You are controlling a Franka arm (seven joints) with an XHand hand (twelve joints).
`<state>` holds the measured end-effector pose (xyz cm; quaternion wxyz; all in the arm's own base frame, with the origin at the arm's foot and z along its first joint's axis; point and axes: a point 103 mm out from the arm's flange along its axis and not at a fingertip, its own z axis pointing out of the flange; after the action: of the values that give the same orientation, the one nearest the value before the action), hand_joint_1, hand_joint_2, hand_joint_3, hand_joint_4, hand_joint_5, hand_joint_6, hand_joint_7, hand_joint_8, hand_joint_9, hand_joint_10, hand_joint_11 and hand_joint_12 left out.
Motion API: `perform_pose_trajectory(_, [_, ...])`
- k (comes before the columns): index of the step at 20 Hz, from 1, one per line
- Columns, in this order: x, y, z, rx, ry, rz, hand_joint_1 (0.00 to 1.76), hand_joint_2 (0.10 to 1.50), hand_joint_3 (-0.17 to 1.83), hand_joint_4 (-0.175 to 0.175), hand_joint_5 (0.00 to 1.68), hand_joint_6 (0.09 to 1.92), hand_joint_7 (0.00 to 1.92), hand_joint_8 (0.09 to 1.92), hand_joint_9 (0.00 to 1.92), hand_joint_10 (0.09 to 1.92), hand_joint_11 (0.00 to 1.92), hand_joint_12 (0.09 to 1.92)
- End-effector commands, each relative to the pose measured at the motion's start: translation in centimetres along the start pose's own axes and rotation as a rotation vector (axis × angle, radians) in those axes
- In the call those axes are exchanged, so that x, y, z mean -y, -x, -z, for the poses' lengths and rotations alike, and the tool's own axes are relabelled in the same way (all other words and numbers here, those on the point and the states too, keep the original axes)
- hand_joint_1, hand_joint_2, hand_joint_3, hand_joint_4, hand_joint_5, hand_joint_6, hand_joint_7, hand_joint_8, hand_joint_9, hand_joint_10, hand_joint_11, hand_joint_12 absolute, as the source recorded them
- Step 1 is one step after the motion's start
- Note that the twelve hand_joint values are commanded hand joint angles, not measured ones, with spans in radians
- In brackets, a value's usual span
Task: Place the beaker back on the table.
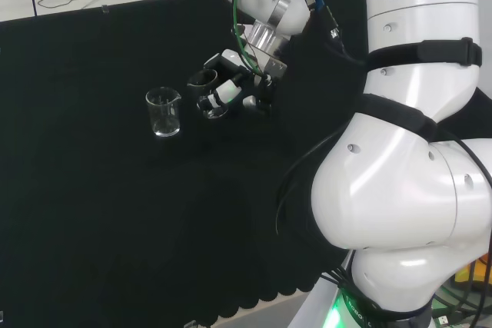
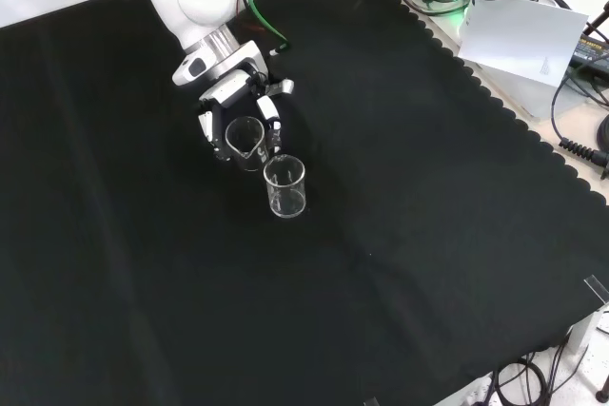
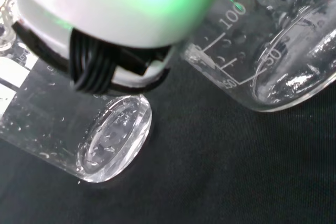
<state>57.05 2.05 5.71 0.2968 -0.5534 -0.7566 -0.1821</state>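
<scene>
Within the curled hand (image 2: pixel 238 106), a beaker (image 2: pixel 245 138)

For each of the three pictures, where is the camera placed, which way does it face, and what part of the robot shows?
Head view: behind and above the arm's base, looking over the white arm links at the bench; the hand holds one beaker.
Front view: opposite the arm, looking down on the black cloth; the hand enters from the top.
Wrist view: at the wrist, looking past the palm at the held beaker.
Head and front views share the free beaker standing beside the hand.
</scene>
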Motion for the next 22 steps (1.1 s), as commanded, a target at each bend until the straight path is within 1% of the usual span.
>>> perform_pose_trajectory(1, [-0.1, -0.1, -0.3, 0.002, 0.010, -0.002, 1.32, 0.57, 0.78, -0.166, 1.26, 0.69, 1.39, 0.58, 1.50, 0.56, 1.24, 0.72])
perform_pose_trajectory(3, [-0.1, -0.1, -0.4, 0.003, 0.013, -0.006, 1.33, 0.49, 0.90, -0.156, 1.26, 0.72, 1.48, 0.52, 1.51, 0.55, 1.24, 0.73])
perform_pose_trajectory(5, [-0.1, 0.1, -0.2, 0.011, 0.019, -0.011, 1.33, 0.47, 0.93, -0.139, 1.26, 0.74, 1.50, 0.49, 1.51, 0.54, 1.25, 0.74])
perform_pose_trajectory(7, [0.1, 0.4, -0.1, 0.021, 0.026, -0.018, 1.40, 0.49, 0.88, -0.162, 1.22, 0.79, 1.43, 0.58, 1.52, 0.37, 1.24, 0.76])
perform_pose_trajectory(9, [0.3, 0.6, 0.0, 0.030, 0.021, -0.018, 1.43, 0.50, 0.84, -0.172, 1.21, 0.82, 1.40, 0.61, 1.54, 0.28, 1.23, 0.78])
perform_pose_trajectory(10, [0.4, 0.6, 0.0, 0.037, 0.020, -0.018, 1.38, 0.54, 0.81, -0.090, 1.21, 0.82, 1.38, 0.59, 1.51, 0.26, 1.21, 0.80])
perform_pose_trajectory(11, [0.5, 0.7, 0.1, 0.041, 0.020, -0.020, 1.34, 0.58, 0.76, -0.021, 1.22, 0.81, 1.37, 0.57, 1.48, 0.25, 1.18, 0.83])
perform_pose_trajectory(12, [0.5, 0.7, 0.1, 0.044, 0.020, -0.022, 1.32, 0.60, 0.73, 0.020, 1.22, 0.80, 1.36, 0.55, 1.45, 0.26, 1.16, 0.86])
perform_pose_trajectory(13, [0.6, 0.7, 0.3, 0.049, 0.021, -0.022, 1.30, 0.65, 0.66, 0.038, 1.21, 0.79, 1.34, 0.55, 1.42, 0.26, 1.12, 0.88])
perform_pose_trajectory(14, [0.6, 0.7, 0.3, 0.055, 0.020, -0.023, 1.29, 0.70, 0.59, 0.046, 1.19, 0.79, 1.32, 0.55, 1.38, 0.28, 1.09, 0.91])
perform_pose_trajectory(15, [0.7, 0.7, 0.5, 0.060, 0.020, -0.023, 1.25, 0.73, 0.54, -0.007, 1.19, 0.77, 1.27, 0.56, 1.34, 0.29, 1.04, 0.94])
perform_pose_trajectory(16, [0.7, 0.7, 0.5, 0.062, 0.020, -0.025, 1.22, 0.76, 0.50, -0.050, 1.19, 0.75, 1.22, 0.58, 1.31, 0.30, 1.00, 0.98])
perform_pose_trajectory(17, [0.8, 0.7, 0.7, 0.067, 0.024, -0.027, 1.20, 0.77, 0.48, -0.081, 1.20, 0.73, 1.18, 0.62, 1.28, 0.32, 0.97, 1.00])
perform_pose_trajectory(18, [0.9, 0.7, 0.8, 0.074, 0.023, -0.029, 1.19, 0.78, 0.46, -0.094, 1.20, 0.72, 1.16, 0.64, 1.27, 0.33, 0.95, 1.02])
perform_pose_trajectory(19, [1.0, 0.7, 0.9, 0.083, 0.022, -0.031, 1.19, 0.79, 0.45, -0.100, 1.20, 0.71, 1.14, 0.66, 1.26, 0.34, 0.95, 1.03])
perform_pose_trajectory(21, [1.1, 0.8, 1.0, 0.084, 0.015, -0.040, 1.18, 0.63, 0.58, -0.067, 0.97, 0.79, 1.00, 0.69, 1.15, 0.36, 0.76, 1.14])
perform_pose_trajectory(22, [1.2, 0.8, 1.1, 0.087, 0.012, -0.045, 1.17, 0.57, 0.66, -0.058, 0.87, 0.84, 0.93, 0.71, 1.09, 0.39, 0.69, 1.19])
